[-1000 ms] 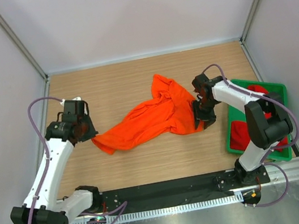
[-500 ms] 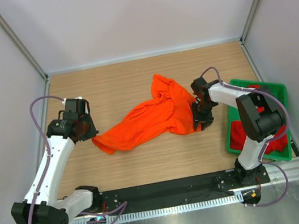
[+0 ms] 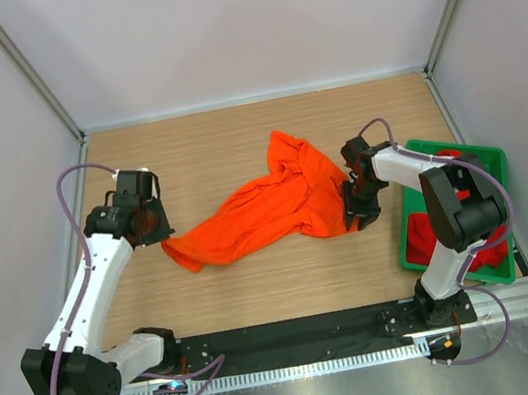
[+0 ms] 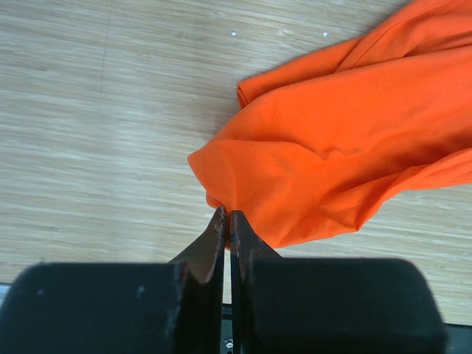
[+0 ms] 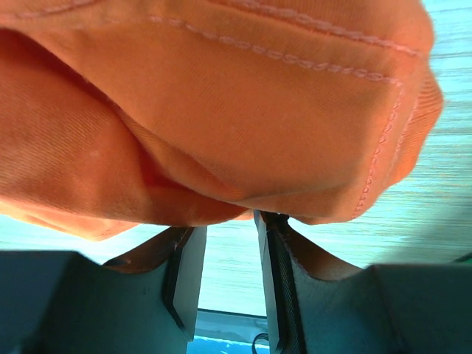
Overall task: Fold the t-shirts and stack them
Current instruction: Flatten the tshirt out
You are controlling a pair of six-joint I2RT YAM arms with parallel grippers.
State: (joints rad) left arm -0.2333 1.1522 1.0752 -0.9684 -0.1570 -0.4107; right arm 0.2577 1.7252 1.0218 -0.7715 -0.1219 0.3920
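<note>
There, the green tray (image 3: 489, 160) held the red t-shirt (image 3: 421, 237); beside it on open table (image 3: 225, 143), the orange t-shirt (image 3: 267, 212) met the spread right end effector (image 5: 228, 225) and the pressed-together left end effector (image 4: 227, 215).

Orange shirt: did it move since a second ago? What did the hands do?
Barely. The left hand, pinching the orange shirt's corner, crept slightly toward the far wall; the right arm's elbow swung inward. Nothing was grabbed or dropped. The right hand sank slightly; the orange shirt, red shirt and green tray stayed put.
</note>
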